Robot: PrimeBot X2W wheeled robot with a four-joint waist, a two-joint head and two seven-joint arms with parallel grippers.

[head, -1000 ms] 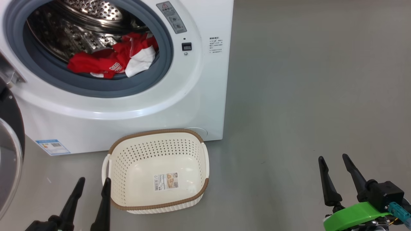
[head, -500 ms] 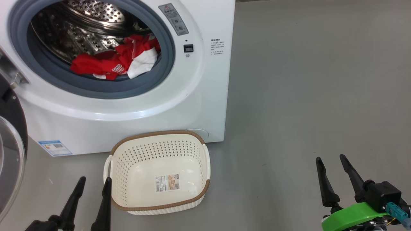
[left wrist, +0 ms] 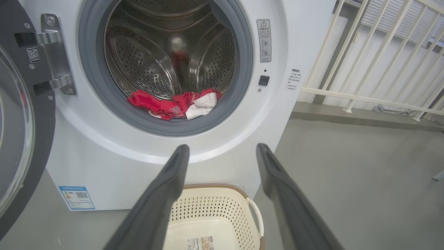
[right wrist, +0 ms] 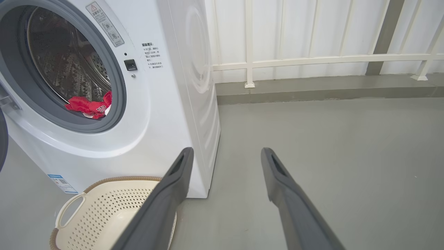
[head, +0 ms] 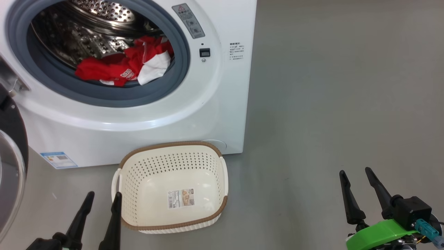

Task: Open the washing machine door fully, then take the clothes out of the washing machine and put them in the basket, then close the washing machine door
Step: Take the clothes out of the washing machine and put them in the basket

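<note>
The white washing machine (head: 194,114) stands with its door (head: 12,166) swung wide to the left, black rim and glass at the view's left edge. Red and white clothes (head: 128,66) lie at the front of the steel drum, against the grey rubber ring. The cream basket (head: 171,185) sits on the floor right before the machine, holding nothing but its sticker. My left gripper (head: 104,198) is open, just left of the basket. Far off to the right, my right gripper (head: 355,173) hangs open above the floor. The left wrist view also looks at the clothes (left wrist: 175,106), door (left wrist: 20,121) and basket (left wrist: 211,218).
Grey floor (head: 329,104) spreads to the right of the machine. A white railing (right wrist: 312,59) on a low kerb runs behind it. A blue label (head: 57,159) marks the machine's lower left corner.
The head view has shifted slightly, so the scene sits a little to the right. Both grippers stay open but have moved a short way. Clothes, basket and door have not moved.
</note>
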